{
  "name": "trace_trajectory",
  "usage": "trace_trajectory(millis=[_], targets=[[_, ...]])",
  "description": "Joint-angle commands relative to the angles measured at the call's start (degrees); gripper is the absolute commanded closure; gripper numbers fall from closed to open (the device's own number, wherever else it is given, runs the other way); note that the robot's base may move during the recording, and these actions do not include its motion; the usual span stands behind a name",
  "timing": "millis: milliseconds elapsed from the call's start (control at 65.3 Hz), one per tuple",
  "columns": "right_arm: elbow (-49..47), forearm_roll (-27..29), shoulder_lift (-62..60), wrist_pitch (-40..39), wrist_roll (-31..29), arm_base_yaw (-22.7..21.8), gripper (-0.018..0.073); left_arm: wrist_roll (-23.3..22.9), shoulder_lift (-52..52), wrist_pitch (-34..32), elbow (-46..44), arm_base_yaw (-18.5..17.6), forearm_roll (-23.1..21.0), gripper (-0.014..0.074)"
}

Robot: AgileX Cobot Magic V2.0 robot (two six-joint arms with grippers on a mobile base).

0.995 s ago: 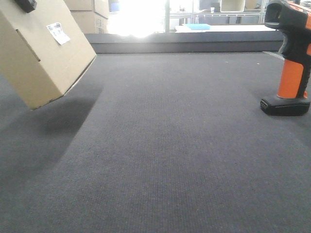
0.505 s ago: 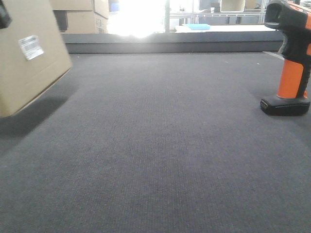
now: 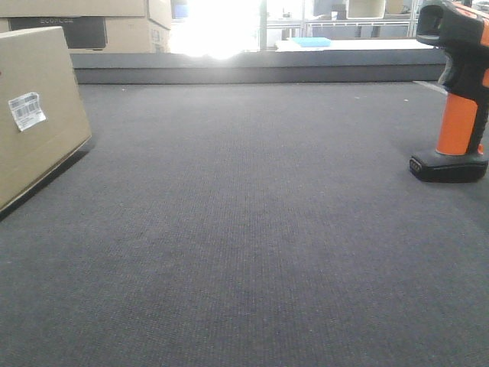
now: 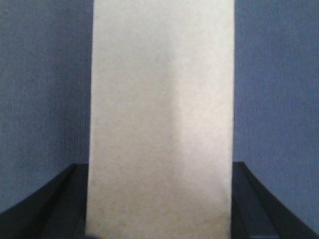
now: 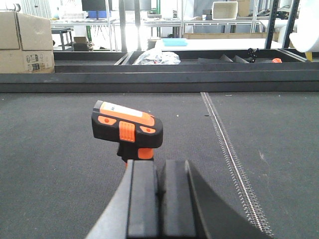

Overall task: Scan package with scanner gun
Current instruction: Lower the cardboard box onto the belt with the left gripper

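Front view puts the package (image 3: 34,115) at far left on the dark mat (image 3: 252,252), barcode label (image 3: 26,110) facing the open middle. You're handling plain tan cardboard: stiff, probably light, faces smooth enough to slip, so you'd want to pinch across the narrow width, not the flaps. Left wrist view shows the box top running between the left gripper's (image 4: 159,199) dark fingers (image 4: 55,199), one each side and close to the walls; whether they're clamping or just straddling, you can't tell. Scanner gun (image 3: 458,92) stands upright on its flat black base at far right, well apart from the package. It's rigid plastic and looks top-heavy; take the orange handle. Right gripper (image 5: 160,199) sits just short of it, jaws closed together, holding nothing. Printed boxes (image 3: 84,27) sit behind.
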Motion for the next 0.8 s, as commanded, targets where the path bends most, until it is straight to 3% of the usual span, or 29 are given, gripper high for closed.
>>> trace_trajectory(millis=[0,92,275,627,781], targets=[[-0.5,-0.8,-0.3,-1.4,0.1,-0.1,0.0711,-1.0,-0.4,-2.7,1.0,-0.2,0.2,0.0425],[-0.5,-0.8,-0.3,-1.4,0.1,-0.1,0.0711,-1.0,-0.4,-3.0,1.4,-0.2,1.1,0.0414],[-0.5,-0.8,-0.3,-1.4,0.1,-0.1,0.0711,-1.0,-0.4,-3.1,1.4,-0.2,1.8,0.0254],[-0.5,-0.8,-0.3,-1.4,0.1,-0.1,0.0711,-1.0,-0.4,-3.1,1.4,-0.2,1.9,0.0053],[-0.5,-0.8,-0.3,-1.4,0.1,-0.1,0.0711,-1.0,-0.4,-2.6,1.3,-0.2,1.9,0.0026]])
